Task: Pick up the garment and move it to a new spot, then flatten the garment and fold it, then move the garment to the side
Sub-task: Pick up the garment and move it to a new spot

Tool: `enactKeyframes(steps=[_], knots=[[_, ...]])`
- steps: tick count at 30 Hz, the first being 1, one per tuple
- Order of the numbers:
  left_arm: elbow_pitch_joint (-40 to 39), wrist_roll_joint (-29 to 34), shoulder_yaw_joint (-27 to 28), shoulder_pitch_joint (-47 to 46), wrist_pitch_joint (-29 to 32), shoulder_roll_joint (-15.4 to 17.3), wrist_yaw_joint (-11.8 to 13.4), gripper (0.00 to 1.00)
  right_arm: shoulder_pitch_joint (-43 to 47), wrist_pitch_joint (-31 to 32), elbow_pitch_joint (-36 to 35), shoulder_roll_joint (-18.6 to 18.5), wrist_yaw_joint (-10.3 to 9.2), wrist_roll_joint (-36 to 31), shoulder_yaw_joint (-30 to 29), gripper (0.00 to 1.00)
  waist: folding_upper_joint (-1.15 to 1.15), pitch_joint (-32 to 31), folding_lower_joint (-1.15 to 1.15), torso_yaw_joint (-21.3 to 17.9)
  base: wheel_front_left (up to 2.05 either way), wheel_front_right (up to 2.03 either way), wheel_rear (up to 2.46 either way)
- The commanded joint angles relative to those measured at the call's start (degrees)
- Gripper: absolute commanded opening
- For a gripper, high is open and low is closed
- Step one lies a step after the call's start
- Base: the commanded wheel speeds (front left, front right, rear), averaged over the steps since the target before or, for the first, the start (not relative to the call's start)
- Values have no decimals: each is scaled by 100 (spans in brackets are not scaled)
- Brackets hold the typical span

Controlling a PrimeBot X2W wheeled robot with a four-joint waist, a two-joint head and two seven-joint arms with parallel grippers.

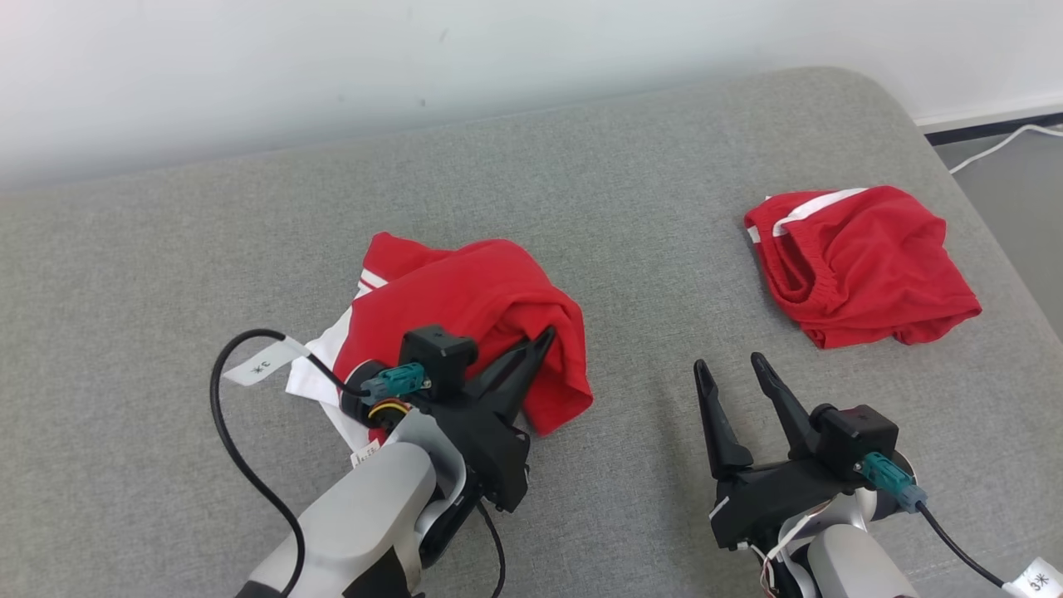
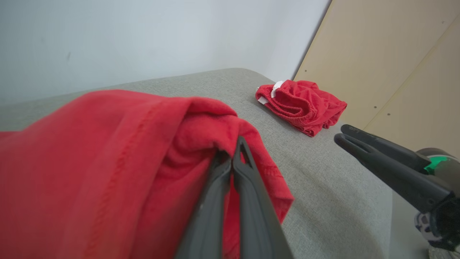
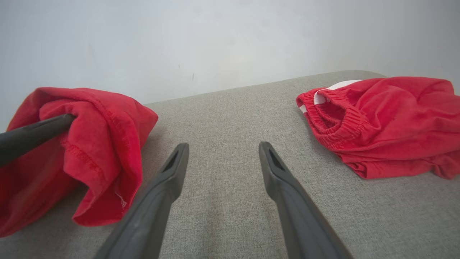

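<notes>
Pick-up step: left gripper pinches the crumpled red fabric garment — seemingly at its edge; right gripper spread, idle — release next.

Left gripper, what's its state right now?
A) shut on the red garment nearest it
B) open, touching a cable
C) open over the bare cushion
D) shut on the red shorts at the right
A: the left gripper has its jaws closed on a fold of the red garment.
</notes>
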Motion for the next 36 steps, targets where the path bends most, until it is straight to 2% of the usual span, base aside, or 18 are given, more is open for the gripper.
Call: enactKeyframes(steps=[1, 6, 10, 18, 27, 36], knots=[[61, -57, -13, 99, -30, 13, 49, 100, 34, -2, 0, 11, -6, 24, -24, 100, 0, -22, 1, 11, 0, 0, 0], [222, 172, 132, 237, -31, 12, 188, 100, 73, -2, -51, 25, -6, -17, -86, 100, 0, -63, 1, 122, 0, 0, 0], [274, 414, 469, 504, -30, 27, 206, 100, 116, -2, -67, 43, -6, -47, -104, 100, 0, -140, 1, 246, 0, 0, 0], [-39, 1094, 1313, 1178, -29, 289, 376, 100, 168, -2, -15, 37, -6, -49, -124, 100, 0, -303, 1, 467, 0, 0, 0], [-739, 1831, 2513, 2063, -28, 535, 695, 100, 270, -2, 36, 7, -6, -91, -81, 100, 0, -536, 1, 602, 0, 0, 0], [-1534, 2483, 3924, 3177, -28, 579, 983, 100, 367, -2, 67, 23, -6, -115, -80, 100, 0, -737, 1, 640, 0, 0, 0]])
